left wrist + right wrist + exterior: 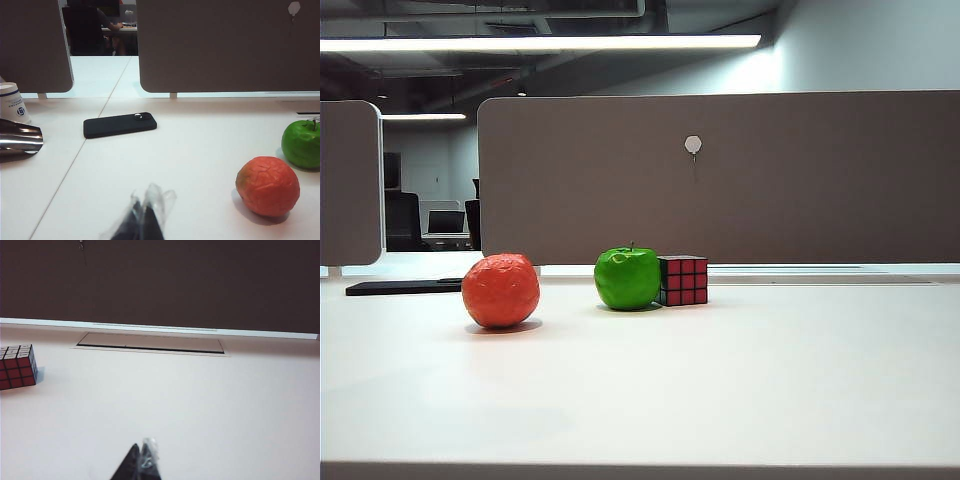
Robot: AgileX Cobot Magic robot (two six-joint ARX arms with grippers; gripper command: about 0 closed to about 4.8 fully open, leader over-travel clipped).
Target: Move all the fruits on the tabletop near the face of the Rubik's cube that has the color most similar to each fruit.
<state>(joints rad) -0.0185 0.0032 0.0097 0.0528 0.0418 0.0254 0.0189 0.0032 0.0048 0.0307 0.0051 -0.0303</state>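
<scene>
On the white tabletop (770, 380) a glossy green apple (628, 277) stands touching the left side of the Rubik's cube (683, 280), whose red face looks toward the camera. An orange-red bumpy fruit (501, 290) sits apart, further left. The left wrist view has the orange-red fruit (268, 186) and the apple (301, 143) well off to one side of my left gripper (144, 207), which is shut and empty. My right gripper (142, 454) is shut and empty too, with the cube (18, 367) far from it. Neither gripper shows in the exterior view.
A black phone (120, 124) lies flat on the table beyond the left gripper, with a paper cup (12, 103) and a shiny metal object (19, 140) near it. Brown partition panels (720, 175) close off the back of the desk. A cable hatch (150, 343) lies near the partition.
</scene>
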